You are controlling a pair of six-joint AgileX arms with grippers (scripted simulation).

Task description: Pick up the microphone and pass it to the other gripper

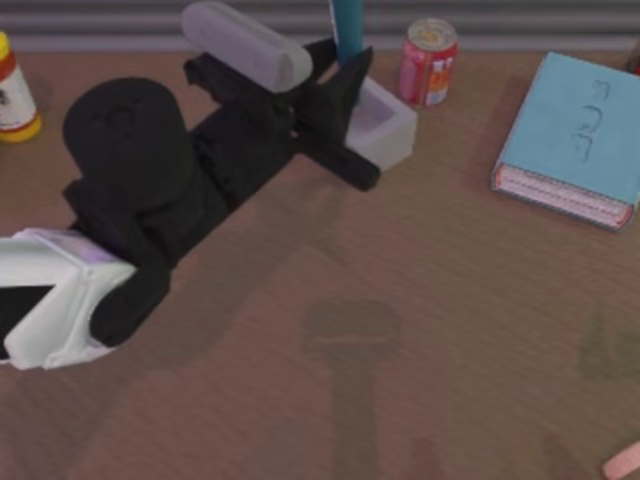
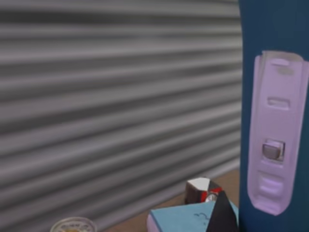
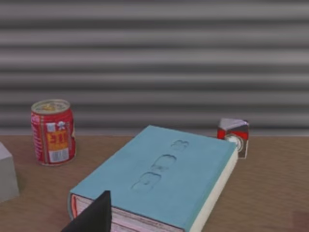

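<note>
My left gripper (image 1: 340, 72) reaches to the back middle of the table and is shut on the microphone (image 1: 347, 28). In the top view only the slim teal handle shows, running up past the picture's edge. The left wrist view shows that handle (image 2: 274, 58) close up, with its pale lilac switch panel (image 2: 276, 140) and one black fingertip (image 2: 223, 212) beside it. The round head is out of view. My right arm is not in the top view. In its wrist view one black fingertip (image 3: 94, 217) stands alone over the book, nothing held.
A red soda can (image 1: 428, 62) stands at the back, right of a grey block (image 1: 388, 128). A light blue book (image 1: 575, 135) lies at the right. A white bottle with a yellow base (image 1: 12, 92) stands far left. A small red, white and black carton (image 3: 233, 135) is behind the book.
</note>
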